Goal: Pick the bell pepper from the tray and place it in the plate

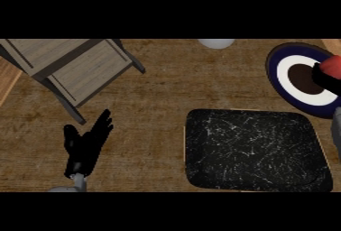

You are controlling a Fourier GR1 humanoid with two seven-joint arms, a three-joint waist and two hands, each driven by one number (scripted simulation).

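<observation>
Where the wooden counter (153, 113) meets the view's lower edge, the left hand (86, 142) rests at the lower left. Its black fingers are straight and slightly spread, pointing away from the robot, the thumb stands off to the left, and it holds nothing. Only a short grey stub of its forearm shows beneath it.

To the right of that hand, and well apart from it, lies the tray (256, 153), a dark square with rounded corners and a speckled black surface. It reaches almost to the lower right corner.

Along the right edge, above the tray's far right corner, a strip of the grey right forearm shows. Farther on, the plate (285, 85) sits just beyond the tray. It has 3 bands: a navy rim, a white ring and a dark centre.

A black part of the right hand (324, 83) crosses the plate's right side. Whether this hand is spread or closed cannot be told, since most of it is cut off. The red bell pepper (332, 66) touches its far side, over the plate's right rim.

At the far left stands a slatted wooden crate (66, 67), set at an angle. A pale rounded object (216, 43) shows at the far edge.
</observation>
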